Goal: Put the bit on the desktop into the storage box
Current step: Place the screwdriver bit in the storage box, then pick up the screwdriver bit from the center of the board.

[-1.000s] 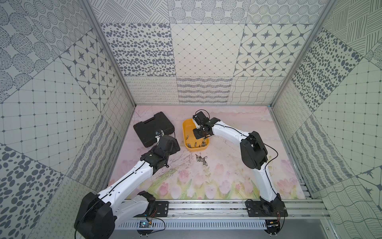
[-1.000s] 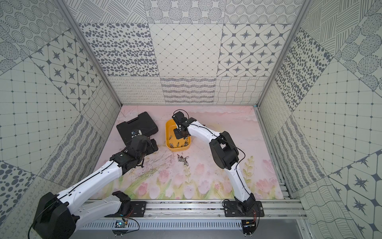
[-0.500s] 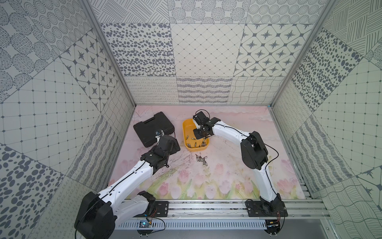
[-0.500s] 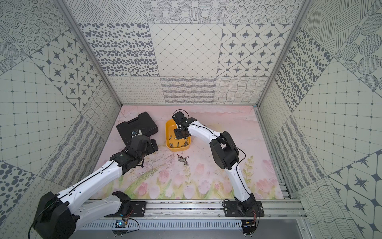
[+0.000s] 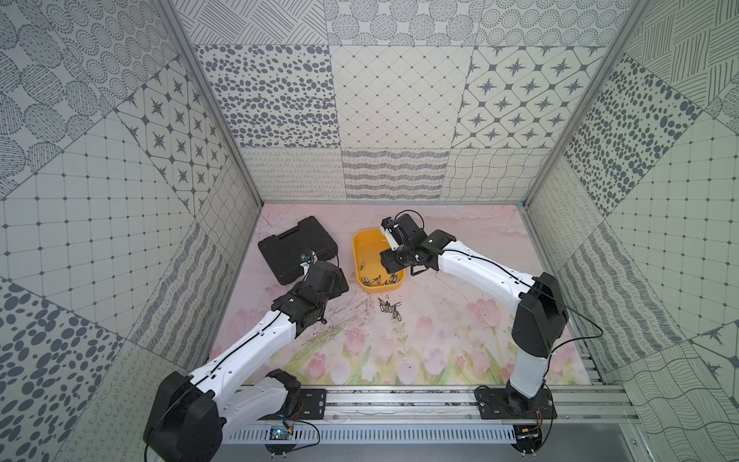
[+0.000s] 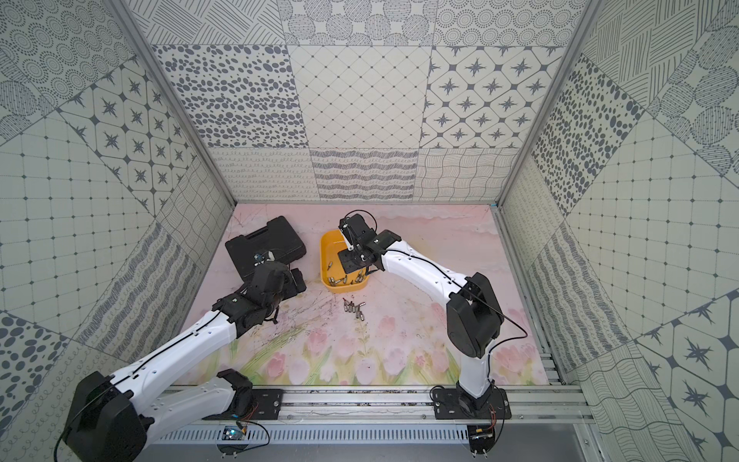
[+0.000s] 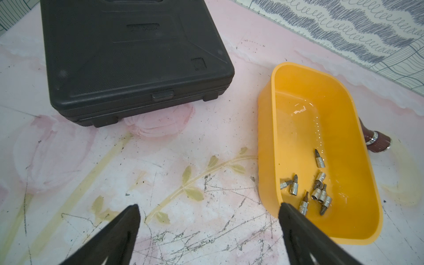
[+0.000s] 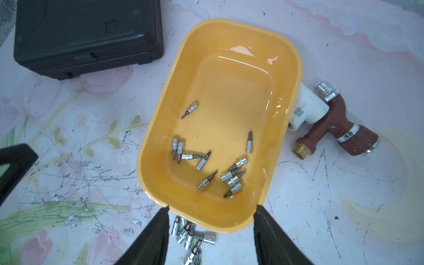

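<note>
1. Loose bits (image 8: 190,236) lie clustered on the desktop (image 5: 440,320), just beside the storage box (image 8: 229,75), which already holds many more.
2. Right gripper (image 8: 211,207) hangs over the box, jaws apart, empty; left gripper (image 7: 208,205) gapes wide, empty.
3. Judged: drop step; next calls for a fine pinch on 1 bit.
4. Scratched tulip print, patterned walls (image 5: 400,100) all round.

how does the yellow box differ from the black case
The box is yellow and glossy; the case is black and matt. The box has no lid and bits lie in it; the case is shut, its contents hidden. The case is larger than the box. Both are rectangles with rounded corners, lying flat on the desktop.
</note>
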`<state>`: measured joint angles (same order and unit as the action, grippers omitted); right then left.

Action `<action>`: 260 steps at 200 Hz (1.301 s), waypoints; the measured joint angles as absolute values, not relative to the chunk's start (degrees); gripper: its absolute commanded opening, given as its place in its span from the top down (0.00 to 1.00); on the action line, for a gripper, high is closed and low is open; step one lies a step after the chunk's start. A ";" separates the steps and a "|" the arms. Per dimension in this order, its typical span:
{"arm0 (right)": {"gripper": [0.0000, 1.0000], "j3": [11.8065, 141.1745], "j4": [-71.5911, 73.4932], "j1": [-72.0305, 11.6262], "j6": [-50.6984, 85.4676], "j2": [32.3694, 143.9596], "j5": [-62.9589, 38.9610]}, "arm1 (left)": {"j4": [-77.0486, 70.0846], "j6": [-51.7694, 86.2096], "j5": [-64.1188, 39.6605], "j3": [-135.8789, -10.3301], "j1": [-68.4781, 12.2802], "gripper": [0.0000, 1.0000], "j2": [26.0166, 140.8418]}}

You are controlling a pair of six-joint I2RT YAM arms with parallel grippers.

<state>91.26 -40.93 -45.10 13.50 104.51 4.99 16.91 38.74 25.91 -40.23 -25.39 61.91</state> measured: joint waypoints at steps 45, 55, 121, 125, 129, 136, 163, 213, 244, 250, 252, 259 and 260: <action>0.15 80.68 -41.32 -47.35 15.03 97.47 6.24 | 16.91 38.74 25.91 -40.23 -25.39 0.01 61.80; 0.13 78.78 -41.43 -47.66 15.64 96.07 6.52 | 16.93 38.74 25.89 -40.23 -25.39 0.01 61.76; 0.06 70.72 -41.56 -49.12 18.63 91.33 7.22 | 16.93 38.74 25.89 -40.23 -25.39 0.01 61.71; 0.06 70.37 -41.54 -49.30 18.79 91.33 7.31 | 16.93 38.74 25.89 -40.23 -25.39 0.01 61.71; 0.06 70.11 -41.56 -49.50 18.94 91.33 7.40 | 16.93 38.74 25.89 -40.23 -25.39 0.01 61.71; 0.06 69.63 -41.58 -49.84 19.14 91.33 7.60 | 16.93 38.74 25.91 -40.23 -25.39 0.00 61.71; 0.07 68.99 -41.67 -51.29 19.97 91.55 8.05 | 16.93 38.76 25.89 -40.23 -25.39 0.01 61.71; 0.16 68.99 -41.50 -53.25 20.62 95.42 8.19 | 16.93 38.76 25.91 -40.23 -25.39 0.01 61.73; 0.28 68.99 -41.32 -53.63 20.86 98.63 7.88 | 16.93 38.76 25.91 -40.23 -25.39 0.01 61.73; 0.30 68.99 -41.32 -53.63 20.78 99.04 7.73 | 16.93 38.74 25.91 -40.23 -25.39 0.01 61.73; 0.31 68.99 -41.30 -53.63 20.99 99.13 7.64 | 16.93 38.74 25.91 -40.23 -25.39 0.00 61.73; 0.34 68.99 -41.19 -53.63 21.10 99.53 7.51 | 16.93 38.74 25.91 -40.23 -25.39 0.01 61.73; 0.35 68.99 -41.17 -53.63 21.12 99.59 7.49 | 16.93 38.74 25.91 -40.23 -25.39 0.01 61.73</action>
